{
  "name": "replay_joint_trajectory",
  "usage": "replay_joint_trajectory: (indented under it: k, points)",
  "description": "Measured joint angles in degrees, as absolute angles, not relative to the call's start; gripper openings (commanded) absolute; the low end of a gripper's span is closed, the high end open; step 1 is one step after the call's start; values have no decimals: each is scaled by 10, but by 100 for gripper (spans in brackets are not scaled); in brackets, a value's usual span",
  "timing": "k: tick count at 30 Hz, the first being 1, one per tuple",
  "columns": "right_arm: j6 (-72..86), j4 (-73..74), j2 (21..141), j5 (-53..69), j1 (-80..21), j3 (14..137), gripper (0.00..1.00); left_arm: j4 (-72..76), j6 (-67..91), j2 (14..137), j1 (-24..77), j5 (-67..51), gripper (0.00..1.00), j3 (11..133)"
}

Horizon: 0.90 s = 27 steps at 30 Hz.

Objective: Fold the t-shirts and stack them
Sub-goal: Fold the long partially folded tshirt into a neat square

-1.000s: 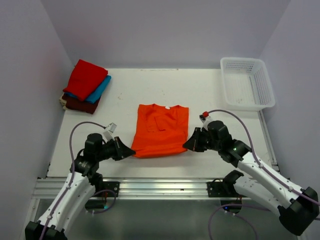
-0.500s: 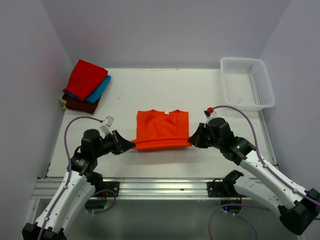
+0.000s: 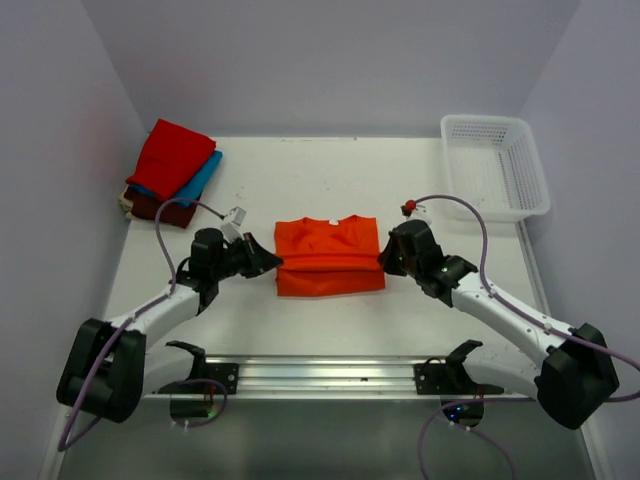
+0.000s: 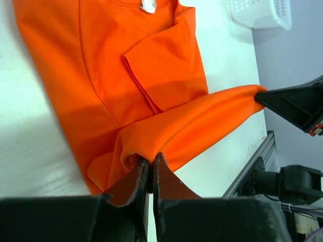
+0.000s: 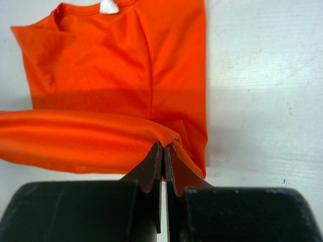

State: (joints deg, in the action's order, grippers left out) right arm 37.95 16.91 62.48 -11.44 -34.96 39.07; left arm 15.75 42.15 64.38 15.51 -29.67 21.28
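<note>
far left, folded red, turquoise and maroon cloth tees (image 3: 172,172) lie stacked, well apart. left gripper (image 3: 270,263) pinches one hem corner of the bright orange short-sleeved cloth t-shirt (image 3: 328,245) mid-table, fingers pressed on fabric; right gripper (image 3: 384,262) pinches the other corner likewise. hem hangs raised between them, judged ready to fold toward the collar.

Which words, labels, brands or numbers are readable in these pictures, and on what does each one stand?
None can be read.
The white neck tag of the orange t-shirt: no legible print.
The stacked t-shirts and the basket: no writing visible.
</note>
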Motion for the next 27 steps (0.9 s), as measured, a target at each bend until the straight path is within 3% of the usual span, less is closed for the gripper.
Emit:
replay_joint_trajectory:
  k: [11,18,19,20,21,22,23,24,27]
  points:
    - [354,86,749,-118,-293,453,0,230,402,799,155,-282,0,311]
    - [336,61,873,-106,-249,579,0,222,377,925,141,-248,0,469]
    - [333,63,911,-107,-241,622,5,218,376,962,135,-243,0,507]
    - [329,62,954,-105,-234,672,30,215,376,999,129,-239,0,545]
    - [328,66,1004,-103,-227,729,54,205,376,1030,123,-238,29,577]
    - [324,77,1058,-99,-219,798,76,192,374,1067,116,-234,50,618]
    - [318,84,1115,-91,-211,871,79,179,374,1100,109,-229,68,656]
    - [310,86,1165,-84,-205,932,83,170,374,1126,103,-222,100,684]
    - [295,97,1235,-67,-189,998,88,149,385,1142,88,-199,100,689]
